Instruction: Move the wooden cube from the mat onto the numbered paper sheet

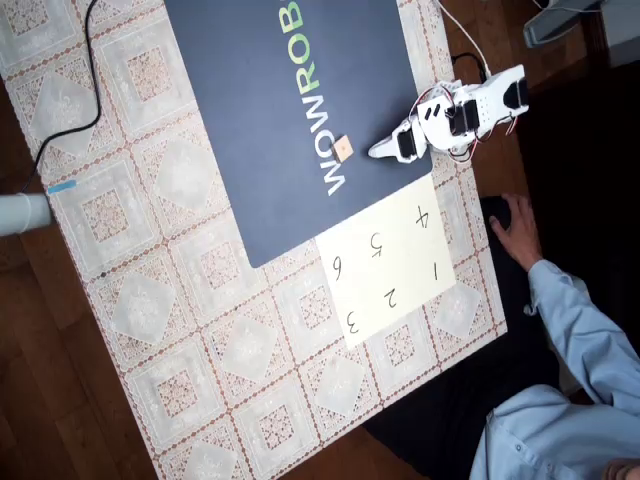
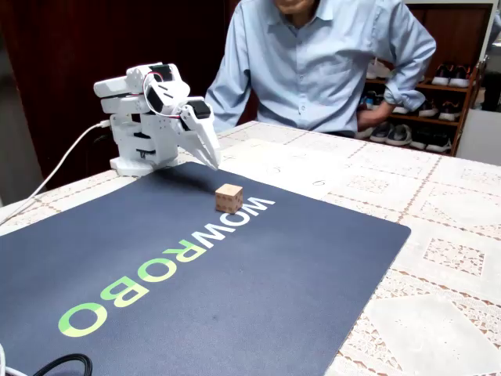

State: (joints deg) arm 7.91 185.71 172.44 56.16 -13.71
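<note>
Wooden cube (image 2: 228,197) on smooth mat (image 2: 258,274)

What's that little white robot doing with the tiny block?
The white robot arm's gripper hangs low near the wooden cube, not touching it. The cube sits on the mat by the white letters. The numbered paper sheet lies nearby with nothing on it. A person sits behind the table, watching.

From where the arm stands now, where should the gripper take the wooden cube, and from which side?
Probably by two opposite side faces of the wooden cube, coming down from above. It sits flat and alone on the mat, its flat vertical sides free all around. The gripper is close by, apart from it, with the fingers looking closed, so open first.
</note>
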